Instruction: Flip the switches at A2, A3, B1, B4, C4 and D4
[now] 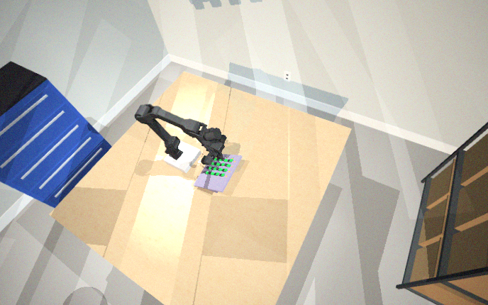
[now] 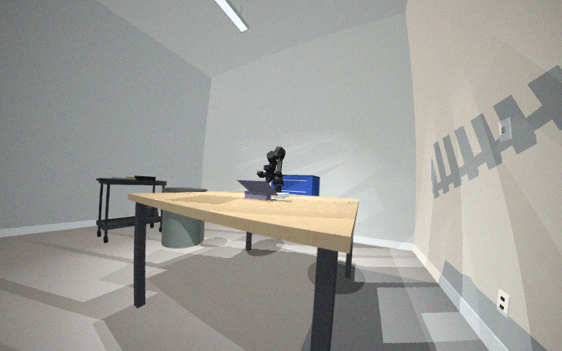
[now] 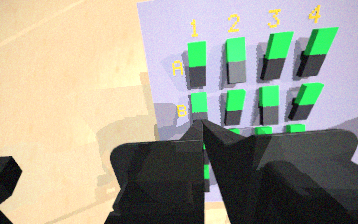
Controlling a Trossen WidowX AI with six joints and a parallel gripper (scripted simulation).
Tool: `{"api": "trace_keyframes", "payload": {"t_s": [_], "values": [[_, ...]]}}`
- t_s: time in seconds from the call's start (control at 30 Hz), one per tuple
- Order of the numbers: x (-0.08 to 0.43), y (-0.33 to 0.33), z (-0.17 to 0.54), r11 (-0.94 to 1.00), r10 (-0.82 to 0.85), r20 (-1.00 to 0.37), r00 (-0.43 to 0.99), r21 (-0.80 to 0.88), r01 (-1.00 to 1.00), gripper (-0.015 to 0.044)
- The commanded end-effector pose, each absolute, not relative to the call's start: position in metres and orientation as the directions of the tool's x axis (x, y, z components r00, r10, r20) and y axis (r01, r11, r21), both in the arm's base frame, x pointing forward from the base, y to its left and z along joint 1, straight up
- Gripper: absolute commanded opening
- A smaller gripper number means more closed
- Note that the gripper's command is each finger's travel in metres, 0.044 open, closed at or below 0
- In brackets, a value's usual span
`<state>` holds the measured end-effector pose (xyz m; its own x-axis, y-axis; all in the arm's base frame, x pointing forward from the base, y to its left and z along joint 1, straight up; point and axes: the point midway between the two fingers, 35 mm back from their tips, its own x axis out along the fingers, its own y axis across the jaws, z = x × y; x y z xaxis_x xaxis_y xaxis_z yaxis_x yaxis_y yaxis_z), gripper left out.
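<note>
The lilac panel (image 1: 215,184) (image 2: 256,186) (image 3: 157,30) slopes and carries rows of green-and-black switches. My gripper (image 1: 221,157) (image 3: 200,124) is shut and empty. Its tips are at the lower, dark end of switch B1 (image 3: 199,102) in the wrist view; whether they touch it I cannot tell. Switch A2 (image 3: 236,50) shows a lighter grey lower half than A3 (image 3: 279,46). Switch B4 (image 3: 310,94) shows a dark lower half. Only the green top of C4 (image 3: 296,129) shows above the fingers. D4 is hidden in the wrist view. The tilts are hard to read.
The arm's white base plate (image 1: 189,155) (image 2: 283,194) is beside the panel on the wooden table (image 1: 245,223) (image 2: 207,206). A blue drawer cabinet (image 1: 54,136) (image 2: 304,184) stands beyond the table. A shelf unit (image 1: 446,215) is at the right in the top view.
</note>
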<state>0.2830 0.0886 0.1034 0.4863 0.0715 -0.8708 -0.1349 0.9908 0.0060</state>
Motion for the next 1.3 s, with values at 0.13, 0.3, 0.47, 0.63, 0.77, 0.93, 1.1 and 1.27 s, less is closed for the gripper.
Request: {"api": "trace_keyframes", "payload": {"t_s": [0.13,0.3,0.47,0.63,0.77,0.93,1.1,1.27], "values": [[0.2834,0.0885,0.1029,0.991,0.071,-0.870,0.487,0.004,-0.137,0.0000],[0.2834,0.0885,0.1029,0.991,0.071,-0.870,0.487,0.004,-0.137,0.0000],[0.2835,0.0885,0.1027,0.991,0.071,-0.870,0.487,0.004,-0.137,0.0000],[0.2838,0.0885,0.1021,0.991,0.071,-0.870,0.487,0.004,-0.137,0.0000],[0.2841,0.0886,0.1016,0.991,0.071,-0.870,0.487,0.004,-0.137,0.0000],[0.2844,0.0886,0.1010,0.991,0.071,-0.870,0.487,0.004,-0.137,0.0000],[0.2847,0.0887,0.1005,0.991,0.071,-0.870,0.487,0.004,-0.137,0.0000],[0.2850,0.0887,0.0999,0.991,0.071,-0.870,0.487,0.004,-0.137,0.0000]]}}
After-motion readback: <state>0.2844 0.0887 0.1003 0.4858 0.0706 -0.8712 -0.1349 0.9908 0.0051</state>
